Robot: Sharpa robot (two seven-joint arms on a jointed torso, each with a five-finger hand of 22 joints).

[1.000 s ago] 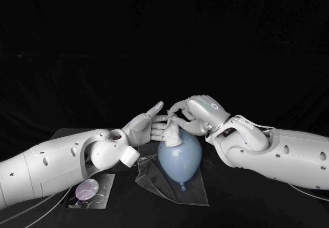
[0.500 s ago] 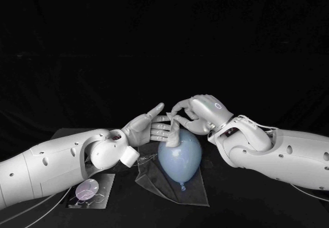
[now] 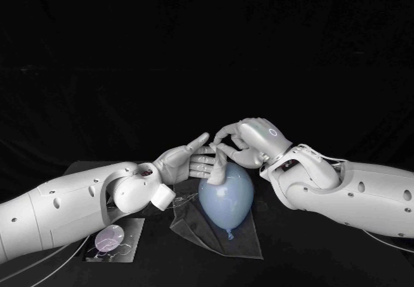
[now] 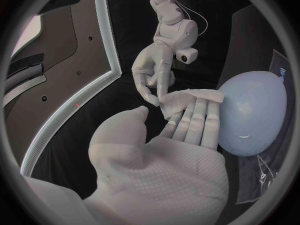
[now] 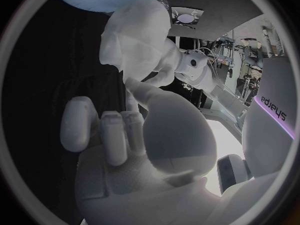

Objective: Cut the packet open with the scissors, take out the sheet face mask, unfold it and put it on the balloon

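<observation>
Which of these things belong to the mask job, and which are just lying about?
Job: sheet mask, pinched by the right hand and resting on the left hand fingers; balloon; packet, lying apart from the balloon.
Lying about: glossy film under the balloon.

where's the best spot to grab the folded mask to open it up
The loose corner of the folded mask that sticks out past the left hand's fingertips, coming from the right hand's side, where that hand pinches it. The rest lies flat along the left fingers, so it likely offers no free edge.
</observation>
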